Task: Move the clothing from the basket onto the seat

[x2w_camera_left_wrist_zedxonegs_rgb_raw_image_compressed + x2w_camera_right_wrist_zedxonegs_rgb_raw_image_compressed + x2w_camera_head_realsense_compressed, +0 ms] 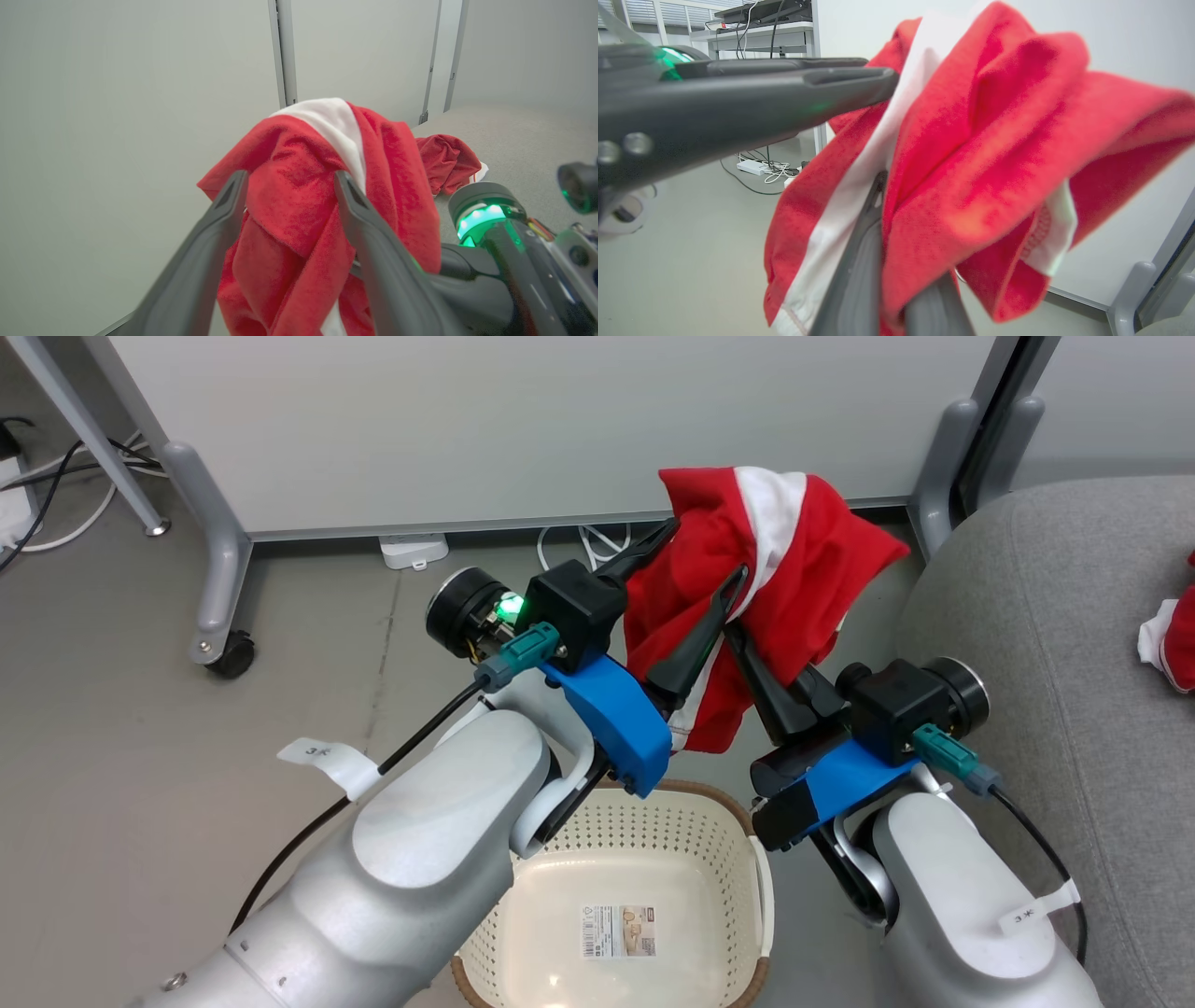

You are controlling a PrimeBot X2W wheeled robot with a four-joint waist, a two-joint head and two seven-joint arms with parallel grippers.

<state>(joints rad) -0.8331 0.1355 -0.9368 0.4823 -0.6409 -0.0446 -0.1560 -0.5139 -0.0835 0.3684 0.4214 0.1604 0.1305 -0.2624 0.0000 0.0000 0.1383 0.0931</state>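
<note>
A red garment with a white stripe (pixel 784 560) hangs in the air above the basket (pixel 616 831), whose cream inside shows just a paper label. My right gripper (pixel 736 633) is shut on this clothing from below, and in the right wrist view the cloth (pixel 994 140) drapes over its closed fingers (pixel 864 261). My left gripper (pixel 700 560) is open, its fingers spread on either side of a fold of the cloth (pixel 299 154). A second red garment (pixel 1176 635) lies on the grey seat (pixel 1046 644) at the right, also visible in the left wrist view (pixel 446 161).
A pale partition panel (pixel 560 429) on wheeled grey feet (pixel 229 653) stands behind the arms. A white power strip (pixel 415 551) and cables lie on the grey floor below it. The seat's rounded edge is close beside the right arm.
</note>
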